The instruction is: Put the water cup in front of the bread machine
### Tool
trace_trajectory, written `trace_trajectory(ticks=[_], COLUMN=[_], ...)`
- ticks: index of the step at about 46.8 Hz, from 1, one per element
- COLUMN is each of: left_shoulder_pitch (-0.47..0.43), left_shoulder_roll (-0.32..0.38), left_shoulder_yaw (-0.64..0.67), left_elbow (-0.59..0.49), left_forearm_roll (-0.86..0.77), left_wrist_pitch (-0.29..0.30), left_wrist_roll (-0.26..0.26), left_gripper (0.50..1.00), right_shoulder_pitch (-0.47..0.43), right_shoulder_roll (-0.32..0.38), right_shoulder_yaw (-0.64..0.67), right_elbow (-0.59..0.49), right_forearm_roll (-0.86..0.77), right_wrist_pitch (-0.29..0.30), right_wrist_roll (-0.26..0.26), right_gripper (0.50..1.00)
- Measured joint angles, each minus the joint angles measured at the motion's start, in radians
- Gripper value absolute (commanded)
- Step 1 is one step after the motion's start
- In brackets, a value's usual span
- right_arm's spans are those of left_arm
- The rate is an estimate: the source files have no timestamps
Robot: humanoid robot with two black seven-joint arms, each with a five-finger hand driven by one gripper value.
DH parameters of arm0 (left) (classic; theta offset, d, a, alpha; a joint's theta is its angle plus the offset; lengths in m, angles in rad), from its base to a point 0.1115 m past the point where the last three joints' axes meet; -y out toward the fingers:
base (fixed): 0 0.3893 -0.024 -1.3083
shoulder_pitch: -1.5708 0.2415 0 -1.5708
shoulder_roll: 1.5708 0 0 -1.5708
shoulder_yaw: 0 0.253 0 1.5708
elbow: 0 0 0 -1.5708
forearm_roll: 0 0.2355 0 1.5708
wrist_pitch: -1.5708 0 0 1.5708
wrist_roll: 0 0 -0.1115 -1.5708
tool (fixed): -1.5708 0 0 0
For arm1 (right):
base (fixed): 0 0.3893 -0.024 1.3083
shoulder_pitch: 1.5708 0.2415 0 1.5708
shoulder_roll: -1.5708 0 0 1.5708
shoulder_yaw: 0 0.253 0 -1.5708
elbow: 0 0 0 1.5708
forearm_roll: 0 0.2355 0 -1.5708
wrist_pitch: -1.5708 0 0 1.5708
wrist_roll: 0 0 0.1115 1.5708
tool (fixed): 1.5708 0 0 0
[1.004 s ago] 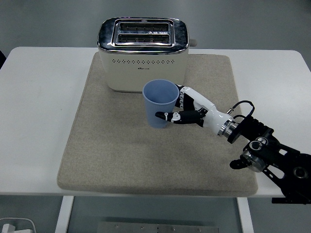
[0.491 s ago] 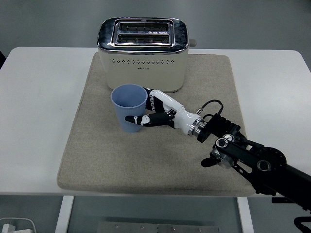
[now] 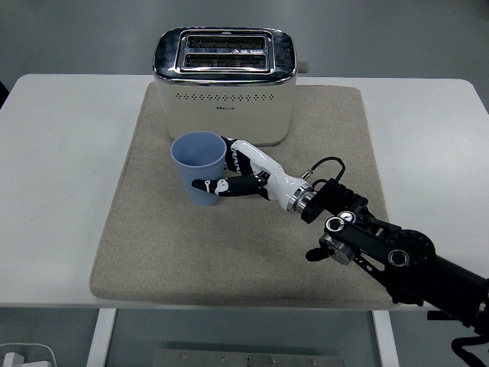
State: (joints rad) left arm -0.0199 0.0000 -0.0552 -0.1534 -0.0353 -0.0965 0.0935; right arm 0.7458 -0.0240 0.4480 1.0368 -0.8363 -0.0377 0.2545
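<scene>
Cup: the blue cup [image 3: 199, 168] stands upright and empty on the beige mat [image 3: 153, 252], just before the toaster's [image 3: 225, 86] front face, a little toward its left half.
Toaster: it sits at the mat's far edge, slots up, lever knob on its right end.
Right hand: the right hand [image 3: 243, 170] wraps the cup from the right; the thumb lies across the near wall low down, the other fingers curl around the far side. The grip looks closed on the cup.
Right arm: it reaches in from the lower right corner, crossing the mat diagonally.
Left hand: out of sight.
Contact with mat: the cup's base appears level with the mat, yet whether it rests there or hangs just above cannot be told from this angle.
Done: by the look of it, the carrying is finished; the cup is at the spot the task names, in front of the toaster and near it without touching.
Left: setting the cup firmly down if it is not yet seated, opening the fingers, and drawing the hand back to the right without tipping it.
Risk: the thumb sits low on the wall, so a sideways pull on release could drag or topple the light cup.
Table: the white table [image 3: 53, 153] shows bare around the mat.
</scene>
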Motion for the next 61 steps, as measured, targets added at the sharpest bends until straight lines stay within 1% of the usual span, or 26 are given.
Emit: trace_trajectory(ticks=[4,6,11,14,17,19,22,25,26,29,35,43,49,61], left_shoulder_pitch=[0.0,0.0,0.0,0.0,0.0,0.0,0.0,0.0,0.0,0.0,0.0,0.0,0.0,0.0], left_shoulder_roll=[0.0,0.0,0.0,0.0,0.0,0.0,0.0,0.0,0.0,0.0,0.0,0.0,0.0,0.0], left_shoulder_yaw=[0.0,0.0,0.0,0.0,0.0,0.0,0.0,0.0,0.0,0.0,0.0,0.0,0.0,0.0], left_elbow=[0.0,0.0,0.0,0.0,0.0,0.0,0.0,0.0,0.0,0.0,0.0,0.0,0.0,0.0], left_forearm_roll=[0.0,0.0,0.0,0.0,0.0,0.0,0.0,0.0,0.0,0.0,0.0,0.0,0.0,0.0], left_wrist_pitch=[0.0,0.0,0.0,0.0,0.0,0.0,0.0,0.0,0.0,0.0,0.0,0.0,0.0,0.0], left_wrist_roll=[0.0,0.0,0.0,0.0,0.0,0.0,0.0,0.0,0.0,0.0,0.0,0.0,0.0,0.0], left_gripper=[1.0,1.0,1.0,1.0,1.0,1.0,1.0,1.0,1.0,1.0,1.0,1.0,1.0,1.0], right_shoulder_pitch=[-0.004,-0.005,-0.018,-0.029,-0.039,-0.042,-0.043,-0.043,-0.043,-0.043,-0.046,-0.054,-0.054,-0.053], right_shoulder_roll=[0.01,0.013,0.013,0.013,0.013,0.013,0.012,0.01,0.009,0.007,0.007,0.009,0.006,0.003], right_shoulder_yaw=[0.0,0.0,0.004,0.006,0.006,0.009,0.014,0.017,0.018,0.02,0.022,0.022,0.022,0.023], right_elbow=[0.0,0.0,0.0,0.0,0.002,0.004,0.005,0.008,0.01,0.012,0.014,0.014,0.014,0.016], right_forearm_roll=[0.0,0.0,0.002,0.005,0.005,0.005,0.007,0.008,0.009,0.011,0.014,0.014,0.014,0.016], right_wrist_pitch=[-0.001,-0.002,-0.013,-0.023,-0.024,-0.025,-0.025,-0.025,-0.025,-0.025,-0.025,-0.025,-0.025,-0.025], right_wrist_roll=[0.002,0.004,0.009,0.01,0.011,0.012,0.012,0.012,0.012,0.014,0.014,0.033,0.035,0.05], right_gripper=[0.619,0.66,0.715,0.729,0.756,0.76,0.782,0.795,0.805,0.86,0.885,0.897,0.913,0.924])
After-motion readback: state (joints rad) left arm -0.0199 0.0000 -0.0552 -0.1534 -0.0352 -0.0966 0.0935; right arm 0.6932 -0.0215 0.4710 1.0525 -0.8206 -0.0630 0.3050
